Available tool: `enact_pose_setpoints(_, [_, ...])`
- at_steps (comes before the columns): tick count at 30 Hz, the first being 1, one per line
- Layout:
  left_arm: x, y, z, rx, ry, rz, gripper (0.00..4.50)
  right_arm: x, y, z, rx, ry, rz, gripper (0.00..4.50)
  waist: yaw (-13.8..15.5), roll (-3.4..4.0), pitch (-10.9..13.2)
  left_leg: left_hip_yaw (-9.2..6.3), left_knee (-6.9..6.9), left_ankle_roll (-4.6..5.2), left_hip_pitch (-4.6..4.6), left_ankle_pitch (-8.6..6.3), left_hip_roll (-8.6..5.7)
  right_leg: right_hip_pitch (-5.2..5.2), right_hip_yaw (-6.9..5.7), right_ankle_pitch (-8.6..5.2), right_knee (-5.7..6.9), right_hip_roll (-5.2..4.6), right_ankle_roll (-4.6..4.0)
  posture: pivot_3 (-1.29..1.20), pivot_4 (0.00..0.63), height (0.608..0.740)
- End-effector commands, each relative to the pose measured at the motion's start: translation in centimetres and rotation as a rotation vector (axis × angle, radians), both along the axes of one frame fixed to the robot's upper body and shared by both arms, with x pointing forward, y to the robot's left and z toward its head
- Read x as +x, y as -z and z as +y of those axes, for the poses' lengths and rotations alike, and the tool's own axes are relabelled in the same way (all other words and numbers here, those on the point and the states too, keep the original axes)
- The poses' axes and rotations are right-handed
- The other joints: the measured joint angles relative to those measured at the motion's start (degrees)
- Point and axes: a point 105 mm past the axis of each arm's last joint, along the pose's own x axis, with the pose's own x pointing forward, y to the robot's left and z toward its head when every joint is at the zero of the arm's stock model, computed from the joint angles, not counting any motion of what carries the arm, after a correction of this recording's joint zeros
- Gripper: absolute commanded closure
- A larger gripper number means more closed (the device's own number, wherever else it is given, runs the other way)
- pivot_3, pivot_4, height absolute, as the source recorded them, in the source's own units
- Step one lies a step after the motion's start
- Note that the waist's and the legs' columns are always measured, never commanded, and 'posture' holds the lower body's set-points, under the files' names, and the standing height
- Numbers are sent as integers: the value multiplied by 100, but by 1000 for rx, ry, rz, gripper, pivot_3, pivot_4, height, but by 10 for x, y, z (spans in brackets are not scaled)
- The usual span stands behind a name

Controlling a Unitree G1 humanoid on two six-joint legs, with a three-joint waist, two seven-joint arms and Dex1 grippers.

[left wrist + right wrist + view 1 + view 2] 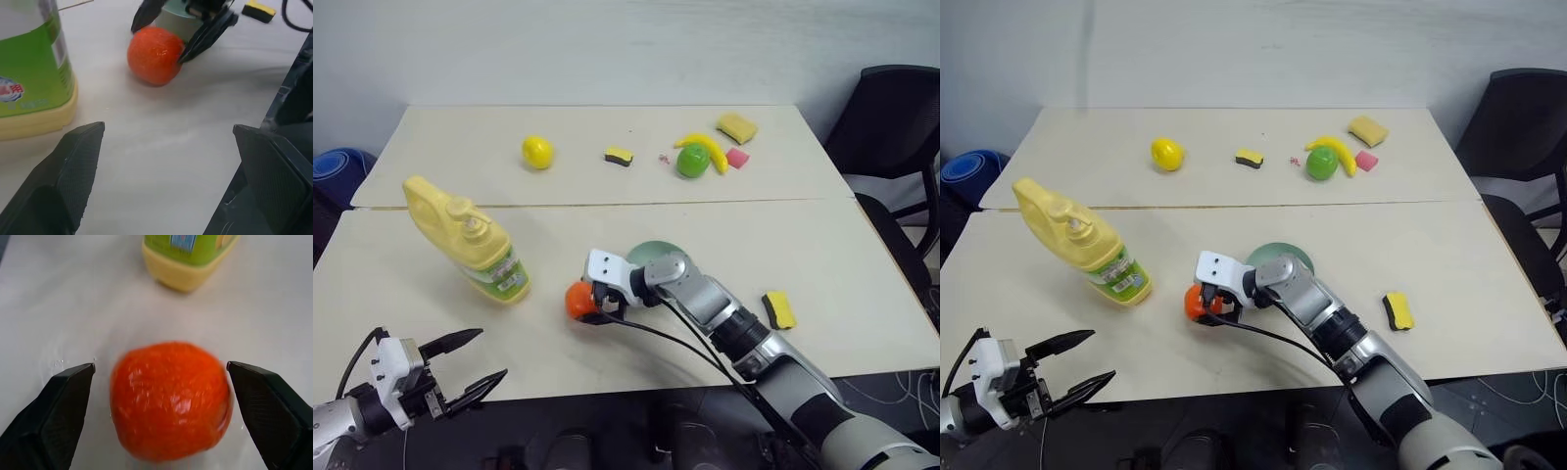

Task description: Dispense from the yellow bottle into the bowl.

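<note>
Plainly the right pincer (pixel 594 305) stands spread wide with its two black fingers on either side of the orange fruit (pixel 578 300), which sits on the worktop (pixel 822 255) between them; in the right wrist view there is a gap on each side, so the fruit is straddled, not gripped. The fruit lies just beside the bowl (pixel 651 255), which shows behind the right wrist and is partly hidden by it. The left pincer (pixel 460 370) is released too, fingers well apart and empty, hovering low near the front edge of the worktop.

The yellow bottle (pixel 465 248) stands untouched to the left of the fruit, leaning in the head views, its pump top toward the back. Nothing has been dispensed, as far as can be seen.

By my reading, the step in hand is clearing the fruit from beside the bowl, or an approach gone astray. The next move calls for the right pincer closed on the fruit and the fruit carried away from the bowl.
</note>
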Motion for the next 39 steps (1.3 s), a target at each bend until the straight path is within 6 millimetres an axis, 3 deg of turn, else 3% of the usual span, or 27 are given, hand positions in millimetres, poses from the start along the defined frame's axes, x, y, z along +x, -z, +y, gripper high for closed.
enact_pose_setpoints(1, [-1,-7,-2,20,-4,-42,30,-5,5,1,-43,-60,41,0,-2,1,1,0,0,-1,0,1,1,0,0,0,1,1,0,0,150,740])
enact_pose_setpoints(7, [4,-9,-3,22,-9,-55,0,-4,-6,14,43,-59,16,1310,-32,5,3,0,0,-15,3,8,7,-9,1,0,14,6,0,0,150,740])
enact_pose_setpoints(14, [12,-8,-6,21,7,-61,0,-12,-14,4,74,-90,26,1310,0,5,3,0,-1,-15,-2,8,6,-10,1,0,12,4,-1,0,150,740])
enact_pose_setpoints(17, [15,-8,-8,21,15,-64,0,-15,-35,-1,156,-122,-21,1311,4,4,2,0,-1,-13,-5,7,6,-10,0,0,6,4,0,0,150,740])
enact_pose_setpoints(19, [17,-11,-11,14,24,-73,0,-15,-64,-10,274,-119,-44,1311,7,4,3,1,-1,-13,-5,7,5,-9,0,1,6,4,2,0,150,740])
enact_pose_setpoints(20, [18,-12,-13,11,35,-75,0,-16,-78,-20,327,-123,-65,1311,10,4,2,1,-1,-13,-5,7,5,-9,0,1,6,5,2,0,150,740])
enact_pose_setpoints(22, [20,-15,-20,3,69,-84,0,-8,-105,-66,388,-51,-121,1311,44,5,3,1,-1,-13,-4,7,6,-9,0,2,7,5,2,0,150,740])
enact_pose_setpoints(24, [22,-18,-27,-7,92,-95,0,2,-111,-113,360,78,-144,1311,140,6,3,-9,0,-8,-5,5,0,2,-6,6,-4,-2,10,0,150,740])
enact_pose_setpoints(27, [26,-21,-33,-19,112,-109,0,7,-106,-163,292,204,-161,1311,165,0,0,-9,0,9,14,-8,-2,33,-8,6,-36,-4,11,0,150,740])
enact_pose_setpoints(29, [33,-24,-46,-41,145,-128,0,17,-79,-249,152,470,-166,1311,184,8,3,-8,-1,12,19,-13,3,40,-7,6,-42,0,11,0,150,740])
enact_pose_setpoints(31, [38,-24,-55,-56,171,-131,0,14,-58,-302,49,607,-174,1311,270,9,4,-8,0,18,23,-13,-5,52,-10,7,-53,-7,11,0,150,740])
enact_pose_setpoints(34, [42,-22,-62,-68,198,-124,0,11,-29,-336,-37,705,-146,1311,148,20,6,19,0,22,24,-11,-11,49,5,14,-36,-4,24,0,150,740])
enact_pose_setpoints(39, [54,-22,-68,-74,226,-124,0,19,2,-350,-44,803,-117,1311,-19,17,9,70,-1,7,44,0,5,60,46,18,-26,21,28,0,150,740])
